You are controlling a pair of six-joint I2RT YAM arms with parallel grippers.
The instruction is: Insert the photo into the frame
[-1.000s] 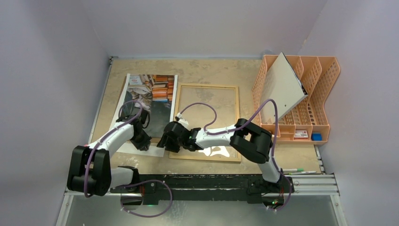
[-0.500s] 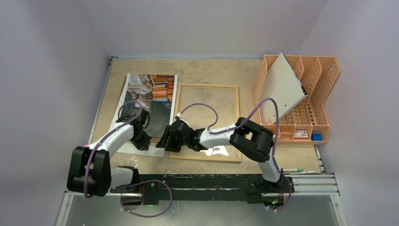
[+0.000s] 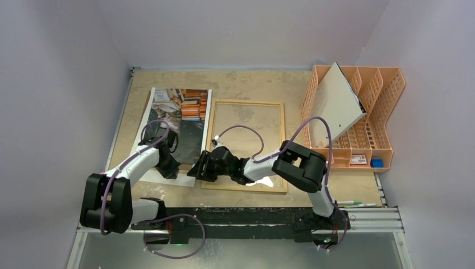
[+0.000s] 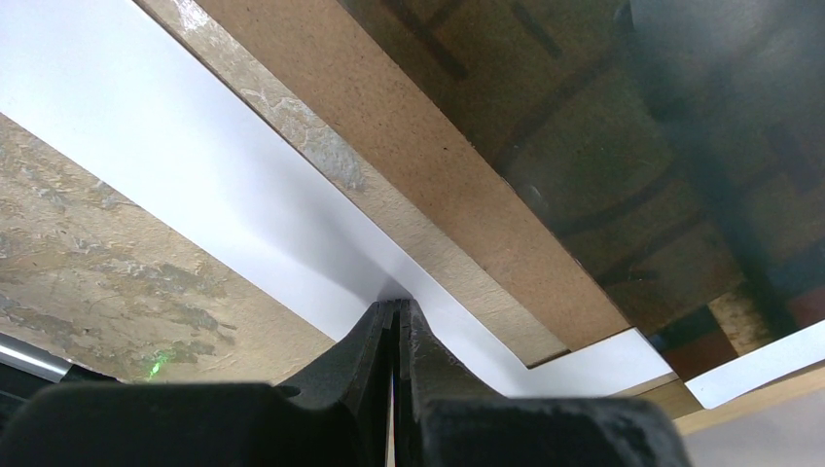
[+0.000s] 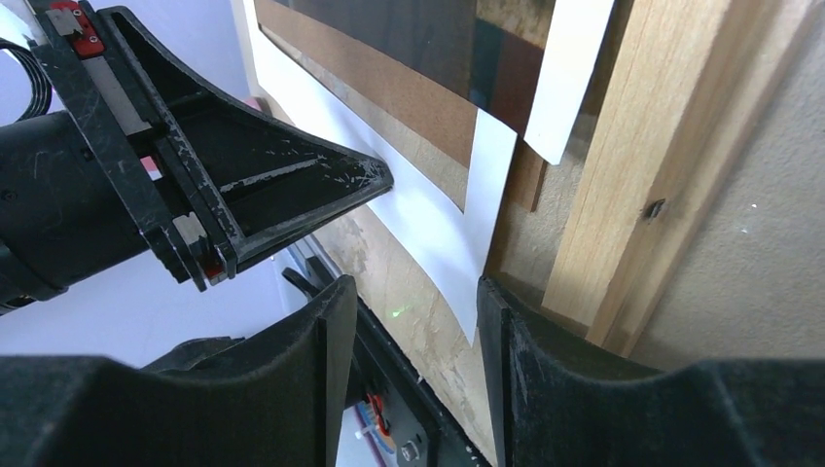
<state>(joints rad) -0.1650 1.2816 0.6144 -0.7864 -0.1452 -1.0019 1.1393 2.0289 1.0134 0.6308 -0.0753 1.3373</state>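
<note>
From above we are seeing the photo lying flat on the table, just left of the frame, which is lying flat as well. Both arms are reaching in at the photo's near end: the left gripper is sitting at its near edge and the right gripper at its near right corner, beside the frame's left rail. That view is hiding the jaws, so we are reading them from the wrists. The left wrist camera is showing layers the overhead view runs together: a white sheet sticking out past a brown board, with the dark glossy print beyond. Its fingers are pressed to a slit, pressing down on top of the white sheet, not the photo. The right wrist camera is showing its own fingers standing apart, gripping nothing, with the white sheet's corner reaching between them and the wooden rail by the right-hand finger. Only the overhead view is taking in the orange rack at the far right, with a grey-white board leaning in it.
</note>
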